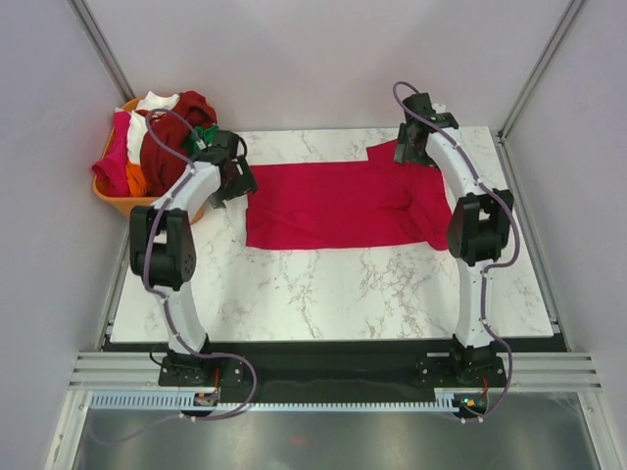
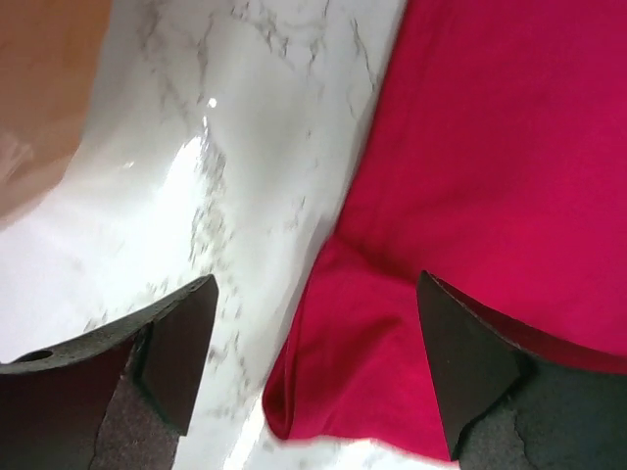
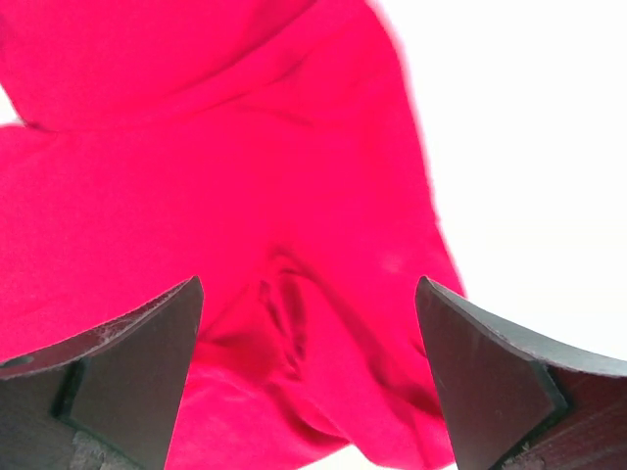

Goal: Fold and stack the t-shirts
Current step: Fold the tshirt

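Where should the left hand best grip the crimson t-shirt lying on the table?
Probably the bunched hem corner of the crimson cloth t-shirt, from straight above: the open left hand straddles that fold, which lifts off the marble table.

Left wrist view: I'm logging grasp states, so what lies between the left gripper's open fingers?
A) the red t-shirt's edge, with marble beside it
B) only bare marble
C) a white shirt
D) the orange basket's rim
A: the left gripper is open over the spot where the red t-shirt ends in a rolled edge, with the marble table showing on the other side.
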Robot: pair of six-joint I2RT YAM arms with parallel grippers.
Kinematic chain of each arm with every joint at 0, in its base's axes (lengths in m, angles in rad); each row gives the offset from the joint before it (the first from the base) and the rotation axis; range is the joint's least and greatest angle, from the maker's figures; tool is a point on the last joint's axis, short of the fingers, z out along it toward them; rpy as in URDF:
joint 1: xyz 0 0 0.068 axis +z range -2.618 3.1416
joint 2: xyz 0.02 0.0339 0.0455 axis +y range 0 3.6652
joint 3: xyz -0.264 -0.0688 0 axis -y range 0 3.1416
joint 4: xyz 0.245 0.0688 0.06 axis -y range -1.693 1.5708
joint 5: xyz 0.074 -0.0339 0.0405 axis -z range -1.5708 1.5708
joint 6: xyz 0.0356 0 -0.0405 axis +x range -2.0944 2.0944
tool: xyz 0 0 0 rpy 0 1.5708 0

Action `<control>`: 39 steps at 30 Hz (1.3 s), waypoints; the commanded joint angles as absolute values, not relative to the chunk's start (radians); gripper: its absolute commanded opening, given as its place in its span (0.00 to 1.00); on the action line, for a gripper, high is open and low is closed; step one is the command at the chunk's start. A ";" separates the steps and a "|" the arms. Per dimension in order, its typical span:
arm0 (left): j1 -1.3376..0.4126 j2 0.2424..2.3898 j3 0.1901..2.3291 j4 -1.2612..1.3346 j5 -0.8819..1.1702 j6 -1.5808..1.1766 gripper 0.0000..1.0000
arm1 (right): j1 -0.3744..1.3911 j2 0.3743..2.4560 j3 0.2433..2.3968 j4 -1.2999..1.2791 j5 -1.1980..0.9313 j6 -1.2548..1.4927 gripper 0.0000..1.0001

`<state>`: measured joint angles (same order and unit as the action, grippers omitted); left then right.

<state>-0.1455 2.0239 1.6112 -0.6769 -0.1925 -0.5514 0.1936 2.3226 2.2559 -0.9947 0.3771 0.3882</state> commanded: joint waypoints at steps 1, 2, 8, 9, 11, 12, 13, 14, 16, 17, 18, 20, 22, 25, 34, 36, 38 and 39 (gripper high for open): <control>-0.149 1.768 1.528 -0.686 -0.241 -0.546 0.89 | 0.187 2.102 2.058 -0.991 0.476 0.385 0.98; -0.150 1.731 1.444 -0.686 -0.241 -0.573 0.89 | 0.184 2.007 1.981 -0.941 0.463 0.390 0.98; -0.164 1.477 1.058 -0.522 -0.131 -0.618 0.87 | 0.178 1.700 1.448 -0.757 0.310 0.443 0.98; -0.164 1.465 1.024 -0.497 -0.106 -0.624 0.87 | 0.178 1.677 1.404 -0.744 0.298 0.445 0.98; -0.166 1.460 0.955 -0.442 -0.071 -0.633 0.85 | 0.176 1.625 1.310 -0.720 0.278 0.451 0.98; -0.166 1.466 0.939 -0.428 -0.046 -0.638 0.84 | 0.178 1.609 1.284 -0.713 0.273 0.453 0.98; -0.167 1.476 0.925 -0.413 -0.034 -0.643 0.84 | 0.178 1.600 1.264 -0.707 0.272 0.456 0.98; -0.169 1.495 0.905 -0.397 -0.025 -0.652 0.83 | 0.176 1.583 1.234 -0.700 0.267 0.457 0.98; -0.172 1.520 0.897 -0.367 -0.012 -0.655 0.82 | 0.176 1.572 1.206 -0.700 0.264 0.457 0.98; -0.173 1.543 0.893 -0.359 -0.012 -0.658 0.82 | 0.176 1.565 1.200 -0.699 0.262 0.456 0.98; -0.173 1.552 0.890 -0.344 -0.015 -0.660 0.82 | 0.178 1.562 1.195 -0.701 0.258 0.454 0.98; -0.175 1.565 0.879 -0.322 -0.018 -0.666 0.82 | 0.176 1.546 1.186 -0.700 0.249 0.451 0.98; -0.176 1.565 0.867 -0.267 -0.006 -0.667 0.81 | 0.176 1.536 1.178 -0.701 0.239 0.446 0.98; -0.183 1.565 0.859 -0.235 -0.006 -0.677 0.80 | 0.176 1.520 1.172 -0.701 0.238 0.440 0.98; -0.189 1.672 0.858 -0.186 0.017 -0.707 0.50 | 0.178 1.526 1.157 -0.701 0.247 0.426 0.98; -0.187 1.693 0.854 -0.184 0.015 -0.718 0.26 | 0.176 1.525 1.155 -0.700 0.242 0.426 0.98; -0.189 1.690 0.854 -0.186 0.015 -0.713 0.02 | 0.176 1.519 1.146 -0.695 0.239 0.431 0.98; -0.189 1.683 0.853 -0.189 0.008 -0.712 0.02 | 0.178 1.517 1.140 -0.692 0.233 0.434 0.98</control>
